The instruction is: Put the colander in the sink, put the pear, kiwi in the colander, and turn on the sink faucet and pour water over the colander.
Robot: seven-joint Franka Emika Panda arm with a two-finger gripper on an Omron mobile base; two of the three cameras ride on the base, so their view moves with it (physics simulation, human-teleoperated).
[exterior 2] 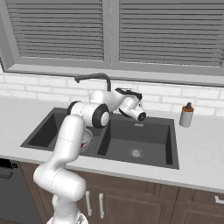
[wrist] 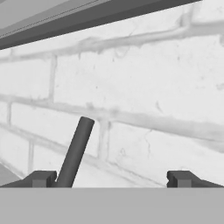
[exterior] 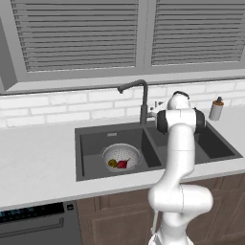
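Nearest, the arm [exterior: 179,158] rises from the base in front of the bench [exterior: 38,162] and bends forward over the sink [exterior: 91,165], its wrist turned toward the back wall. In the hand view the two fingers [wrist: 43,178] stand wide apart with nothing between them — a dark slanted rod, probably the faucet's lever [wrist: 76,151], rises just inside the left one, which suggests the hand is lined up to nudge or grip it.

Below and left of the arm, the colander [exterior: 121,156] sits in the left basin, already where the task wants it. Inside lie the kiwi [exterior: 112,163] and the pear [exterior: 122,164], touching or nearly so, at the bowl's bottom. So the loading steps look done, and what is left is the water; no stream shows yet.

Behind the basins the faucet [exterior: 139,95] stands at the divider, its spout reaching left over the left basin — toward the colander, though whether the outlet is truly above the bowl I cannot tell from these angles. The gripper [exterior 2: 141,114] hovers near the faucet's base in the right base view, on its right side, where the lever would be.

Farther right a soap bottle [exterior: 217,109] stands on the bench by the wall, well apart from the hand. Beyond it are the white brick wall [wrist: 144,87] and the shuttered window [exterior: 76,36].
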